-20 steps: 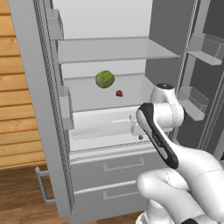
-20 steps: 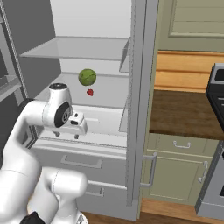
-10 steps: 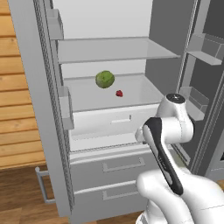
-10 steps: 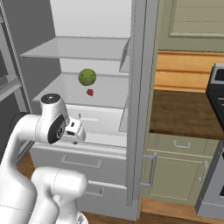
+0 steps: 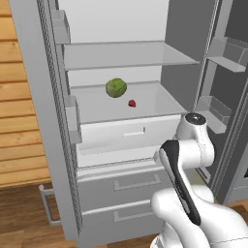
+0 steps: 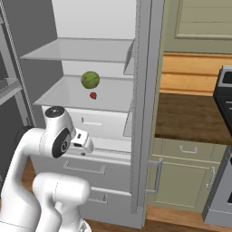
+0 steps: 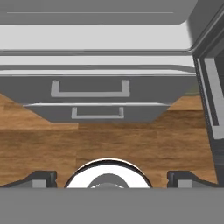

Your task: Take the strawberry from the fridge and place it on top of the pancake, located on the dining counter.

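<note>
Strawberry [image 5: 131,103] lay on the middle shelf [image 5: 145,104] of the open fridge [image 6: 141,113], just beside the larger green fruit [image 5: 116,87]; gripper [image 6: 84,141] hung low by the drawers, jaws wide apart, so a good reach meant rising to shelf height and closing gently around the tiny berry alone.

A home kitchen: an open light-grey fridge [image 6: 95,108] with pale shelves and two lower drawers fills the right base view from nine to twelve o'clock, green-grey cabinets [image 6: 181,174] under a dark wood counter [image 6: 190,120] sit at four, a stove [image 6: 222,149] edges three, over a wood-plank floor [image 7: 109,140].
</note>
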